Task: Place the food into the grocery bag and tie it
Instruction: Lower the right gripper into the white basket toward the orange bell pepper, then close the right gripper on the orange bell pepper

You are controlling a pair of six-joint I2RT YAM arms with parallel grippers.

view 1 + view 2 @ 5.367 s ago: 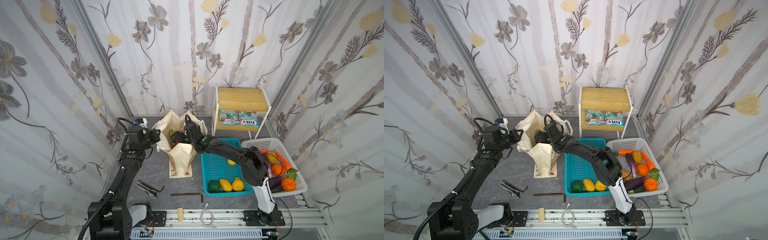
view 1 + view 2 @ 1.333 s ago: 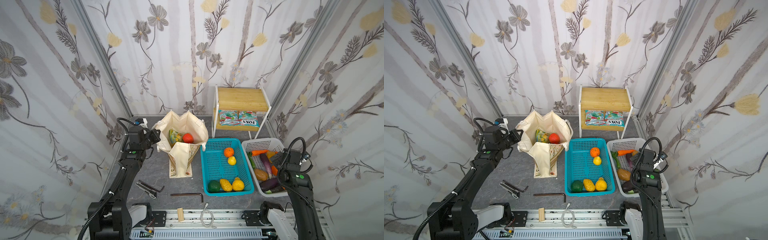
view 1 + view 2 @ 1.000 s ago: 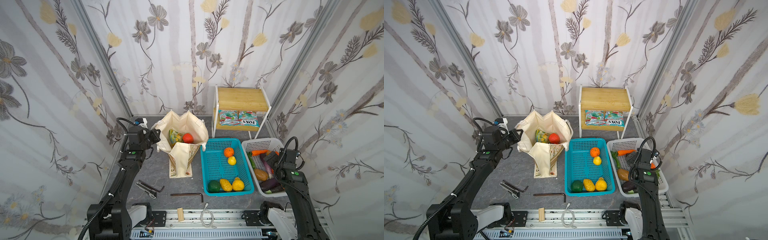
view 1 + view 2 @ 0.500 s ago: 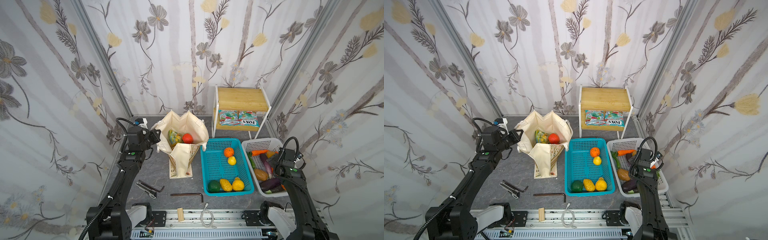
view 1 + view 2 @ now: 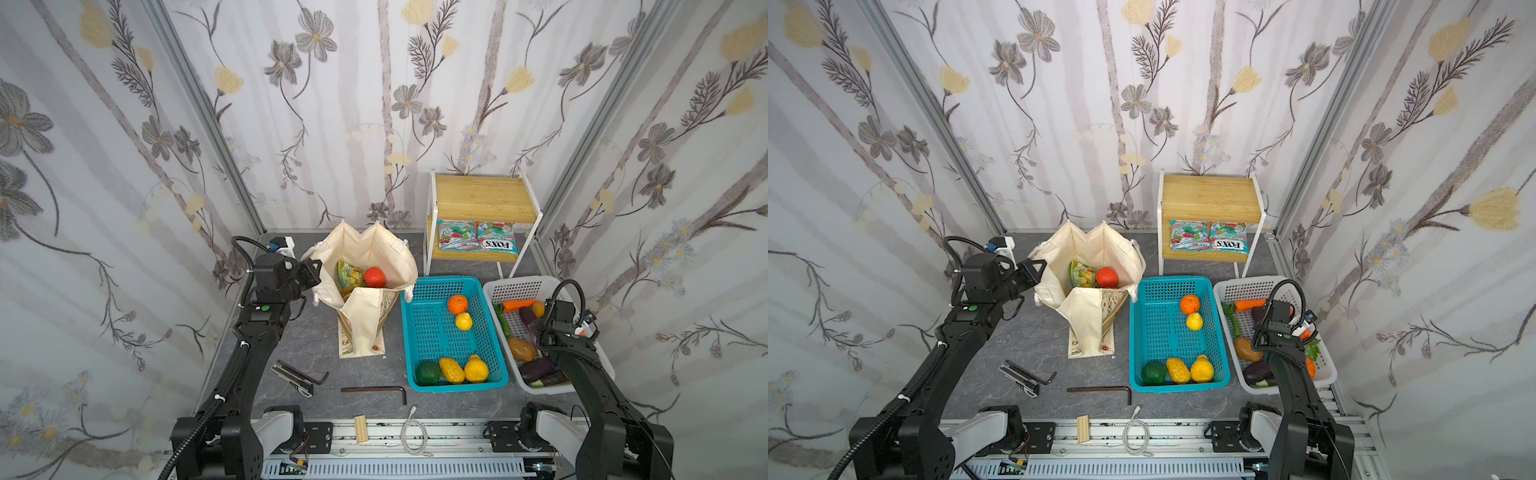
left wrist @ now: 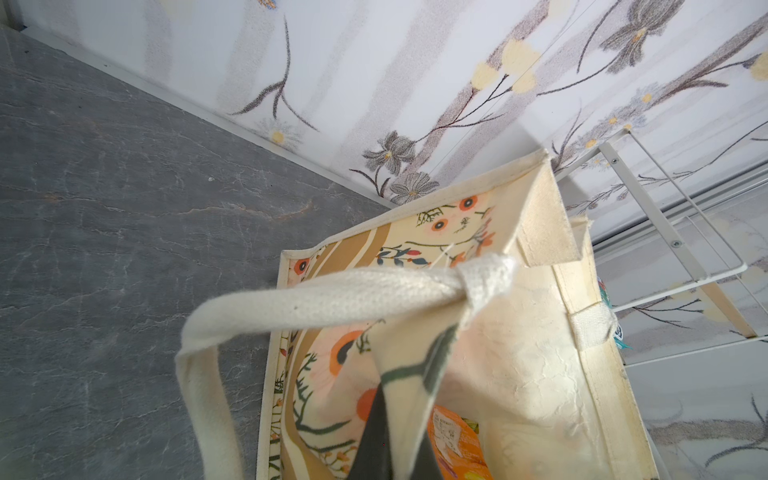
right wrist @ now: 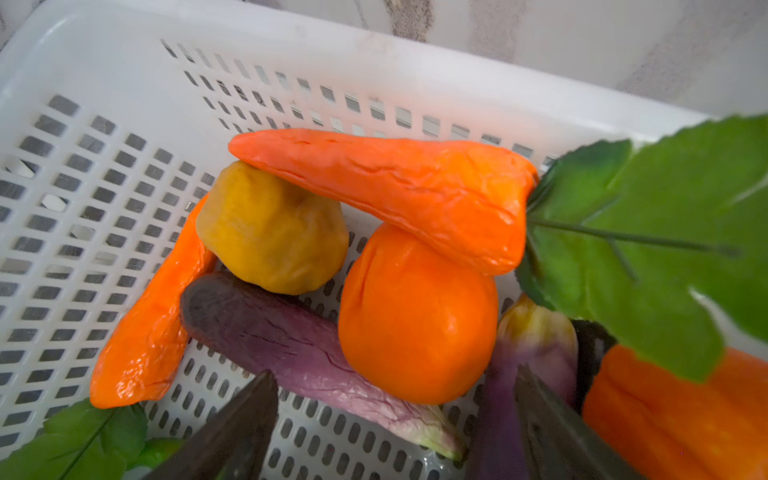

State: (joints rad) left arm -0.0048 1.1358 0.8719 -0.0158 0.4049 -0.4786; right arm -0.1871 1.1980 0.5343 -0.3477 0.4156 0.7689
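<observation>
- My left end effector (image 5: 312, 272) is fully closed, clamped on the left rim of the cream floral-print canvas grocery bag (image 5: 368, 249). In the left wrist view, a cream fabric handle (image 6: 332, 299) loops across in front of the grip.
- The grocery bag stands open-mouthed on the grey stone-pattern bench (image 5: 316, 332), just left of the teal perforated plastic basket (image 5: 432, 336).
- Inside the grocery bag lie a round red toy tomato (image 5: 374, 277) and a glossy green snack packet (image 5: 348, 276), touching each other.
- My right end effector (image 7: 395, 372) is over the white perforated plastic basket (image 7: 124, 124), jaws spread wide, gripping nothing.
- In the right wrist view, a round orange toy fruit (image 7: 415, 316) sits at the gap between the fingers. It touches a purple toy eggplant (image 7: 282, 332), and an orange toy carrot (image 7: 395, 187) lies across its top.
- The teal basket holds a toy orange (image 5: 457, 304) and a small yellow toy lemon (image 5: 464, 321), touching each other.
</observation>
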